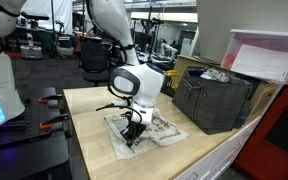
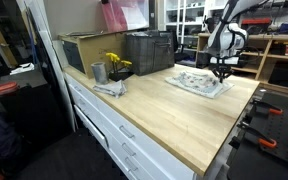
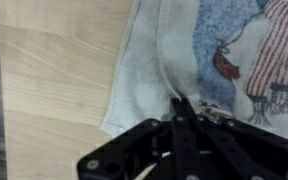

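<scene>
I record the gripper (image 3: pixel 179 103) fingers together, pinching the cloth (image 3: pixel 149 60) on a fold running straight ahead from them.

White rounded arm (image 1: pixel 112 28), black hand (image 3: pixel 180 104), dark joint seams

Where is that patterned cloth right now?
In an exterior view the patterned cloth lies on the wooden counter, under the gripper, beside the dark crate.
</scene>
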You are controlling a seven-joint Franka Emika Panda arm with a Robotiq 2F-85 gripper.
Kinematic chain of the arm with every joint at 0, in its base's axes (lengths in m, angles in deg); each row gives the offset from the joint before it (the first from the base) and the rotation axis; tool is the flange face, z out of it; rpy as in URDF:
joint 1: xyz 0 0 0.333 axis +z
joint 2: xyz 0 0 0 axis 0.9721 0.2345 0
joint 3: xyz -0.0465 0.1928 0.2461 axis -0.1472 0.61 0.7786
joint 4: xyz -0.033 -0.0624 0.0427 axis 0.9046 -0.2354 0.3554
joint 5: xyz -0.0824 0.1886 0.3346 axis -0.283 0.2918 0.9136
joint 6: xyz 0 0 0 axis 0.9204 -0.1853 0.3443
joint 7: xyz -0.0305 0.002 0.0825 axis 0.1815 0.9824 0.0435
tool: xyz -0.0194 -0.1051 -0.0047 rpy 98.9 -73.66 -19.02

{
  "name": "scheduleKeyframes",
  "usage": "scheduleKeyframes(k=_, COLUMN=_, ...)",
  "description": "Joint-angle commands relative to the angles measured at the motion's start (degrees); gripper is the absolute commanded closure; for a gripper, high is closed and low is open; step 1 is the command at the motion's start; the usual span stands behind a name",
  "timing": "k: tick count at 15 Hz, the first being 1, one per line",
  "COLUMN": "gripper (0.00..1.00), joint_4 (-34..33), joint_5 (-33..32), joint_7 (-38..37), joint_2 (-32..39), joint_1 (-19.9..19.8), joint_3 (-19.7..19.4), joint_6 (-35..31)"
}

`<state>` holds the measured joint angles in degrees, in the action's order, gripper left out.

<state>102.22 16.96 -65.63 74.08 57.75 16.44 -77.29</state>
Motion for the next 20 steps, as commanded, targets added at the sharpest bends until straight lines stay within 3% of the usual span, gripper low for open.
scheduleKeyframes(k=1, gripper=1.00, joint_4=0.0, joint_5=1.7, joint_7=0.9, joint_2=-0.8, joint_1=-0.3, joint_3=0.6, joint_6=-0.7)
scheduleKeyframes(k=20, gripper=1.00, joint_4=3.9, joint_5=-5.9, joint_7=-7.3, joint_2=-4.2, joint_1=7.1, joint_3=-9.6, joint_6=-1.4)
